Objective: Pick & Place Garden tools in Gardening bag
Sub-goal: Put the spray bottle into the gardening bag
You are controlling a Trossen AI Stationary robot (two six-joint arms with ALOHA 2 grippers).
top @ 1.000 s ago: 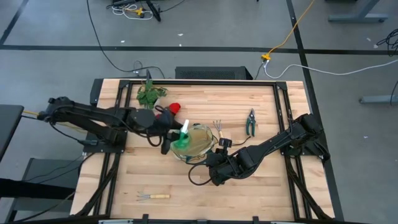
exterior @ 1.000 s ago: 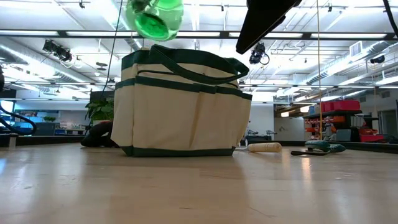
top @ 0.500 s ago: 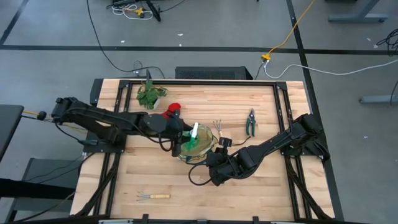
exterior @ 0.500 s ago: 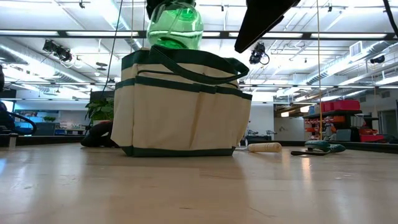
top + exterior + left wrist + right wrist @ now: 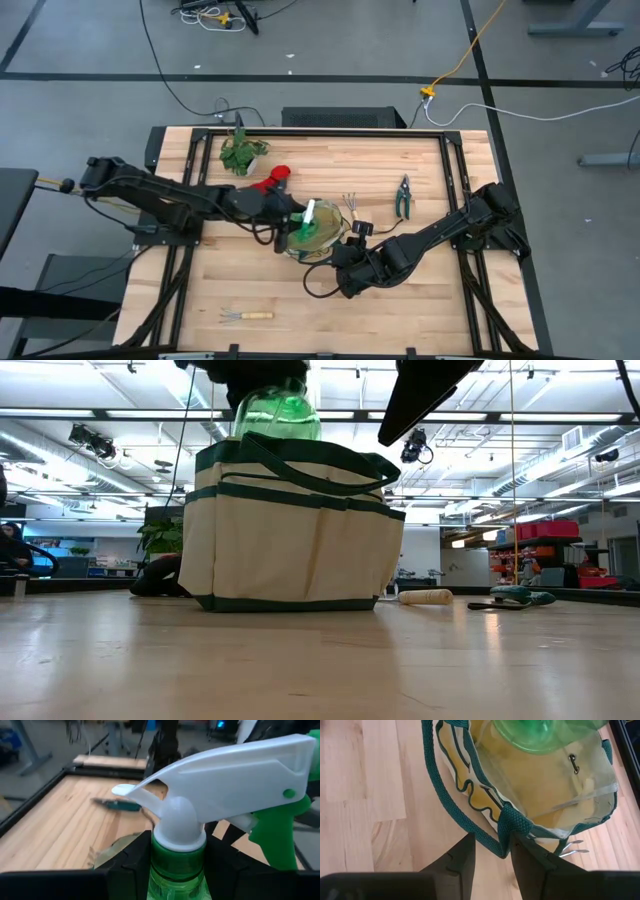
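The left hand [image 5: 290, 212] grips a translucent green spray bottle [image 5: 277, 412] by its neck, just under the white trigger head, its fingers [image 5: 131, 862] closed on either side. The bottle hangs below the hand, right over the open mouth of the beige gardening bag [image 5: 295, 530], with its base at about rim level.

The right hand [image 5: 491, 851] is still and part open beside the bag's green strap, gripping nothing, on the side opposite the left hand.

To do this step well, the bottle should go straight down into the main compartment, clear of the straps, and be let go only once it is low inside, while the right hand keeps still.

No brand, label or writing can be read on the bottle or bag.
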